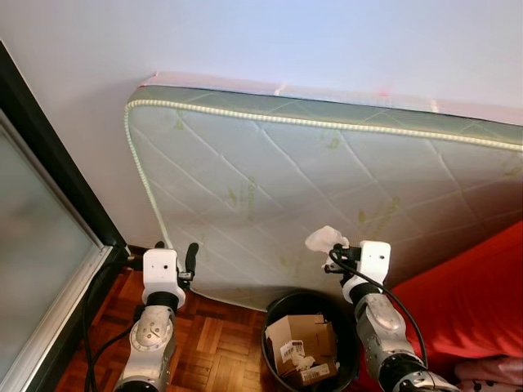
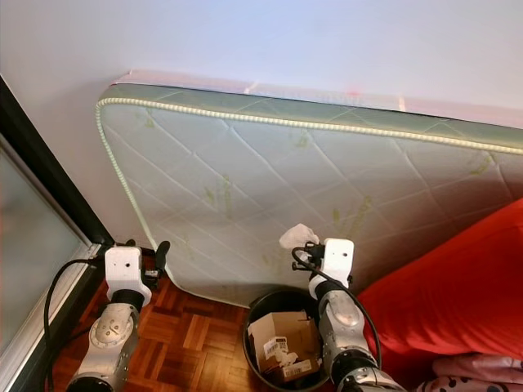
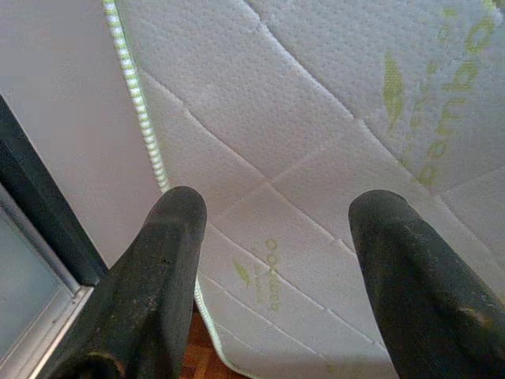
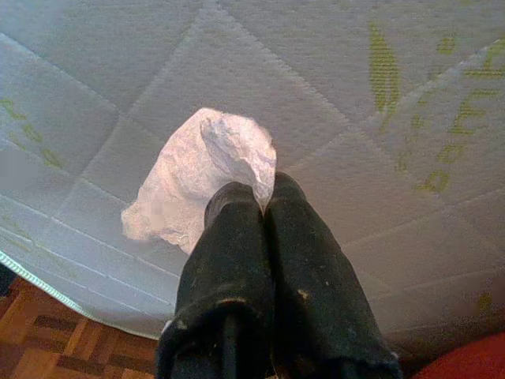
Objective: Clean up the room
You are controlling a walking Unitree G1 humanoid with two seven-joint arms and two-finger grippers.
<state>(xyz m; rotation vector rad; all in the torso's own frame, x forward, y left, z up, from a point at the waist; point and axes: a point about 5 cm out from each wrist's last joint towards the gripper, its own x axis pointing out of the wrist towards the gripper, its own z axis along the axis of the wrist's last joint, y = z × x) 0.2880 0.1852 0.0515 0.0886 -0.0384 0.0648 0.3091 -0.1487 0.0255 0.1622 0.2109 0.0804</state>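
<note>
The crumpled white tissue (image 4: 197,178) is sitting pinched at the very tips of the right gripper (image 4: 264,197), whose two black fingers are pressing flat together on one corner of it, so the rest of the wad is flaring out loose. The gripper is hanging above the black bin (image 1: 347,327), near its rim on the red-sofa side, which looks like the line-up for a drop. The bin is standing on the parquet floor (image 1: 216,347), already holding a cardboard box (image 1: 298,335) and scraps. Behind it a quilted mattress (image 1: 310,196) is leaning against the wall. The left gripper (image 3: 272,237) is idling with fingers spread wide, gripping nothing, pointing at the mattress's lower corner.
</note>
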